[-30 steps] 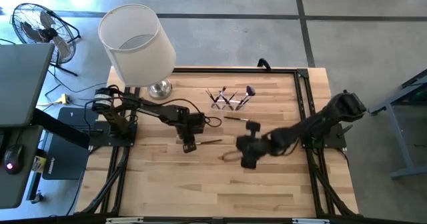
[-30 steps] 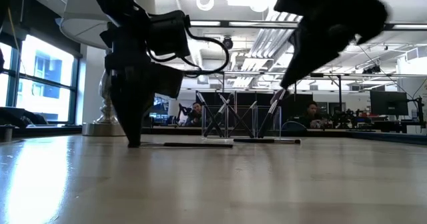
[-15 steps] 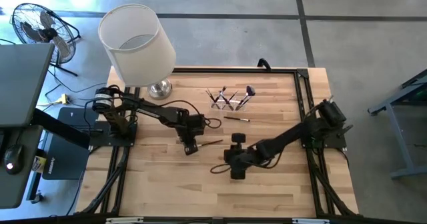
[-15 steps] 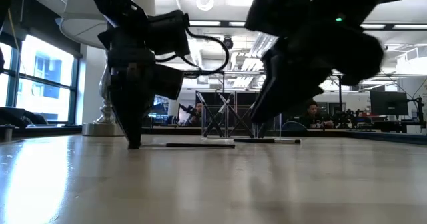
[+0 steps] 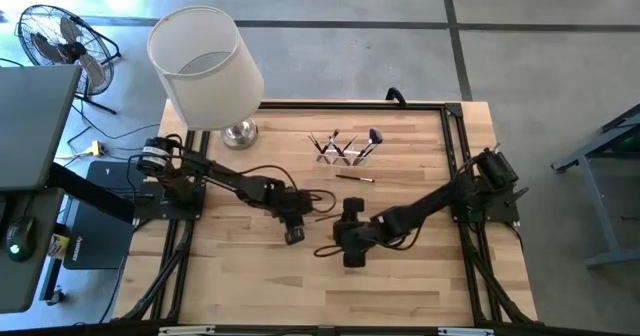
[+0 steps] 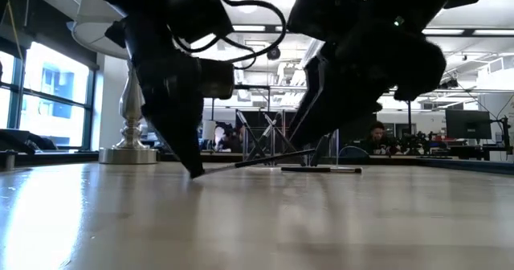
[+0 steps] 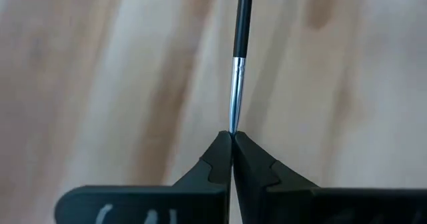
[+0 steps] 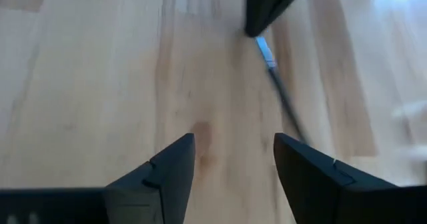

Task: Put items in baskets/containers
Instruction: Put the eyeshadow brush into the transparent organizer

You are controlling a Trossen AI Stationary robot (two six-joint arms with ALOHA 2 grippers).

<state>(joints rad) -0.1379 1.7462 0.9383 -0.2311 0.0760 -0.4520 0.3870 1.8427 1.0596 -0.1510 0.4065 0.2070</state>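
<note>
My left gripper (image 5: pixel 293 236) is shut on one slim brush (image 6: pixel 257 161) with a dark handle and a silver ferrule (image 7: pixel 235 94), low over the middle of the table. My right gripper (image 5: pixel 335 251) stands open just to its right, pointing at it with nothing between its fingers (image 8: pixel 170 167). The brush handle (image 8: pixel 287 107) runs toward one of those fingers. The clear holder (image 5: pixel 345 154) stands on the table farther back, with several brushes upright in it. Another brush (image 5: pixel 355 177) lies flat in front of it. My left gripper pinches the brush at the tip of its ferrule end (image 7: pixel 231 129), only between the fingers' free ends. The fingers slant steeply down, at a sharp angle to the brush. The held end sits at the table top (image 6: pixel 199 172), and the handle slants up away from it, its free end (image 6: pixel 309 152) raised.
A lamp with a big white shade (image 5: pixel 205 66) and a silver foot (image 5: pixel 240 133) stands at the table's far left corner. Bare wood (image 5: pixel 400 286) lies between the grippers and the near edge. A fan (image 5: pixel 60 41) stands on the floor beyond the table.
My left gripper has moved a little to the right with the brush, whose handle end has tipped up off the table. My right gripper has come down and to the left, close to the left gripper, and has opened.
</note>
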